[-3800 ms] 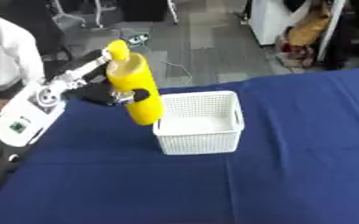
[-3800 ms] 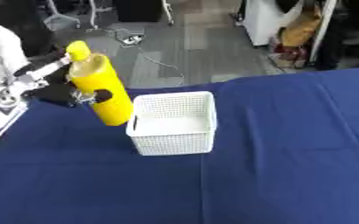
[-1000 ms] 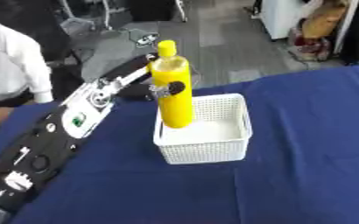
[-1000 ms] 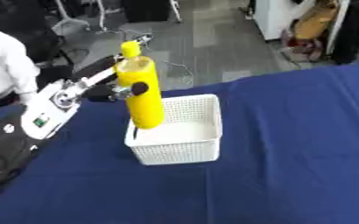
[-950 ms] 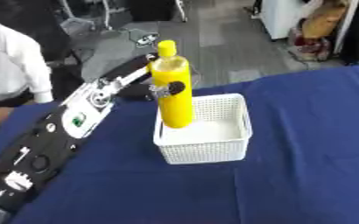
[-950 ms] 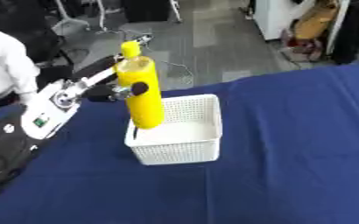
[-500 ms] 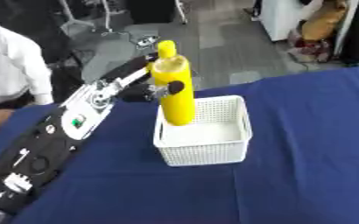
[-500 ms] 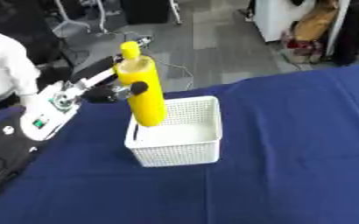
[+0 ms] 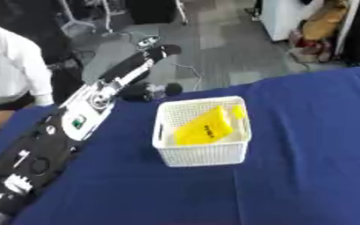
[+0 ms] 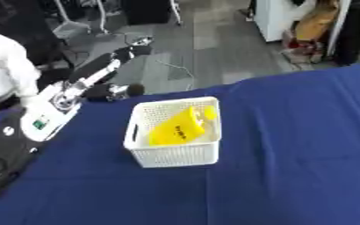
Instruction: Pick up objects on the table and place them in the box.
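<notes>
A yellow bottle (image 9: 205, 128) lies tilted inside the white mesh basket (image 9: 202, 155) on the blue table, its cap end (image 9: 238, 111) toward the far right corner. My left hand (image 9: 147, 69) is beyond the basket's far left side, past the table's edge, with fingers spread straight and nothing in them. The left arm (image 9: 68, 127) runs down to the lower left. My right hand shows in no view.
The blue table (image 9: 306, 167) spreads wide to the right and in front of the basket. A person in white (image 9: 10, 74) sits at the far left. Grey floor with cables and chair legs lies beyond the table's far edge.
My left hand has let go of the yellow bottle, which now lies tilted in the basket instead of standing upright over it. The hand has opened and stayed near the basket's far left side.
</notes>
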`<action>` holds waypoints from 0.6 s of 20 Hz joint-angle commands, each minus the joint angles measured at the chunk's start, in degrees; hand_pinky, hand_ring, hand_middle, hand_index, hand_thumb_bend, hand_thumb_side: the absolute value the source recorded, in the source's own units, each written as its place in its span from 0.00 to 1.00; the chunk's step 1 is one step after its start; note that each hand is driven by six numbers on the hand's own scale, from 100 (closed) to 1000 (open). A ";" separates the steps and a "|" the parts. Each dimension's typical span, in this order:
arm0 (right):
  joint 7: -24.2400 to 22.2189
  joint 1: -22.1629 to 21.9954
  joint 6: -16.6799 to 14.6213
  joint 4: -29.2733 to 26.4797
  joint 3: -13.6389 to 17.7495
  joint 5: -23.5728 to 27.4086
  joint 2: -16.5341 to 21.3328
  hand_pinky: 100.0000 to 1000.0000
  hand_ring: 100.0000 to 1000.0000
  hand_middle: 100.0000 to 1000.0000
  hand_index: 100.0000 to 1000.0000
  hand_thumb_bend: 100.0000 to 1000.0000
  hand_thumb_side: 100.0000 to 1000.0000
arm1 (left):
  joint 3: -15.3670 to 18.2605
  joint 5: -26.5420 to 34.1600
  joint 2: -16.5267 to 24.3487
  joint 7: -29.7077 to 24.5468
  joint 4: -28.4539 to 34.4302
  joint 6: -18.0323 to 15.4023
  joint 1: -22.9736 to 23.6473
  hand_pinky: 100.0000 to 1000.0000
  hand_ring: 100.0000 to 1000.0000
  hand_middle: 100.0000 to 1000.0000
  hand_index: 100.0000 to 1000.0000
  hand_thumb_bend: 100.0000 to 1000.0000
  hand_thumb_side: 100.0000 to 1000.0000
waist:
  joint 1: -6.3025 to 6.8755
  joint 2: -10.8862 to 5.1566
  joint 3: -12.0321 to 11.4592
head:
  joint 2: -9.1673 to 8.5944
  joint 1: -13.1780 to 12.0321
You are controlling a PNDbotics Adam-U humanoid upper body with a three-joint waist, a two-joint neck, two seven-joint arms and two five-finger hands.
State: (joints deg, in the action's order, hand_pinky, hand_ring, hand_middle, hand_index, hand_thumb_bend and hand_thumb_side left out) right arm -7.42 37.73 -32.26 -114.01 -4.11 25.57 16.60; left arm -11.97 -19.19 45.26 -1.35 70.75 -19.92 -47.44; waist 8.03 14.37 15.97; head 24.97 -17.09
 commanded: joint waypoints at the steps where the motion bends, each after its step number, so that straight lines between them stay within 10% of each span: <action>1: 0.06 1.24 0.15 -0.58 0.06 -0.10 0.26 0.22 0.31 0.42 0.59 0.00 0.95 | 0.85 -0.45 2.21 1.03 0.61 -0.39 -0.60 1.00 1.00 1.00 1.00 0.83 1.00 | -0.27 -0.86 -0.05 | -0.78 -0.23; 12: 0.05 1.07 0.02 -0.58 0.16 -0.22 0.62 0.21 0.31 0.42 0.59 0.00 0.95 | 1.82 4.05 2.37 6.12 3.58 -2.34 1.86 0.96 1.00 0.98 1.00 0.75 1.00 | -0.24 -0.98 -0.60 | -0.78 0.17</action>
State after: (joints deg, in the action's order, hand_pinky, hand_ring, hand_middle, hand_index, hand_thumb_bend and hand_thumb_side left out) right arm -7.33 37.73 -32.21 -114.01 -4.09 25.54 16.61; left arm -11.28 -16.35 45.26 3.43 72.76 -21.92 -45.08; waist 8.03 14.37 15.48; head 24.96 -17.07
